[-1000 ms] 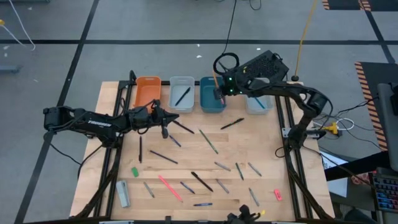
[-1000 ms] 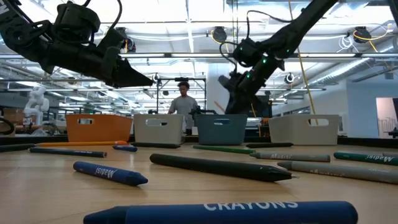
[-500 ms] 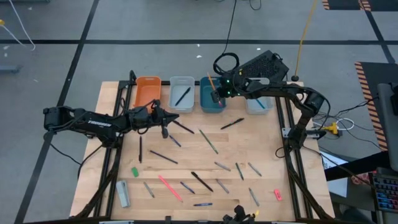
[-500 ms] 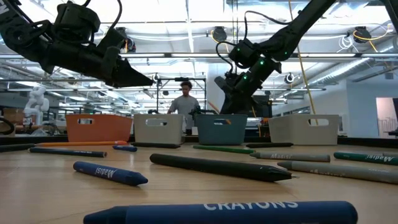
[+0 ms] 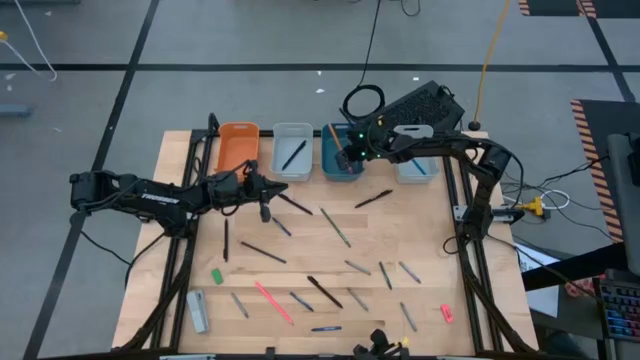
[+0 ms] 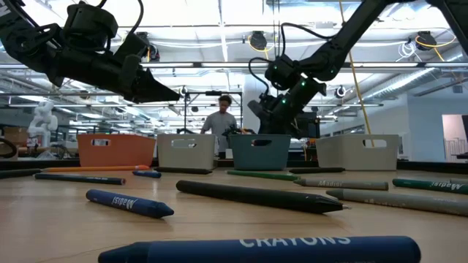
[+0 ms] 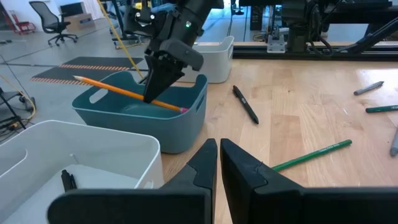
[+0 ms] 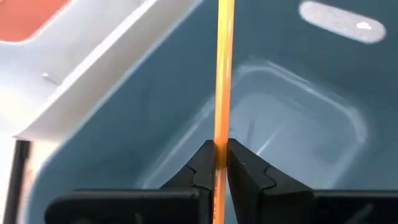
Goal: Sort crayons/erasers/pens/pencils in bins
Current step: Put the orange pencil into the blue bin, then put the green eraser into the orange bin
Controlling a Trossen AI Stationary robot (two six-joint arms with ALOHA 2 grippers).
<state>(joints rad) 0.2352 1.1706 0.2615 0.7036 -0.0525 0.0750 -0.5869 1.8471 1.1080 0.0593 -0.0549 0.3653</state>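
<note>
The right gripper [image 5: 347, 157] hangs over the teal bin [image 5: 332, 165], its jaws pinching an orange pencil [image 7: 127, 94] near the middle of its length. The pencil lies aslant across the bin's opening, its pink eraser end [image 7: 184, 109] dipping low inside the bin just past the jaws and its sharpened tip [image 7: 76, 78] sticking out beyond the far rim. Nothing else can be made out on the teal bin's floor below the jaws.

The left gripper [image 5: 266, 189] hovers above the worktop [image 5: 420, 230] with its jaws pressed together and holding nothing. Ahead of those jaws stands a pale grey-white bin [image 5: 292, 152] with a dark pen [image 5: 294, 154] in it, and the orange bin [image 5: 237, 147] stands off to one side. A green pencil [image 7: 310, 155] and a black pen [image 7: 245, 104] lie on the worktop beyond the left jaws. The green eraser [image 5: 216, 276] and the pink-red eraser [image 5: 446, 313] lie well apart from both grippers.
</note>
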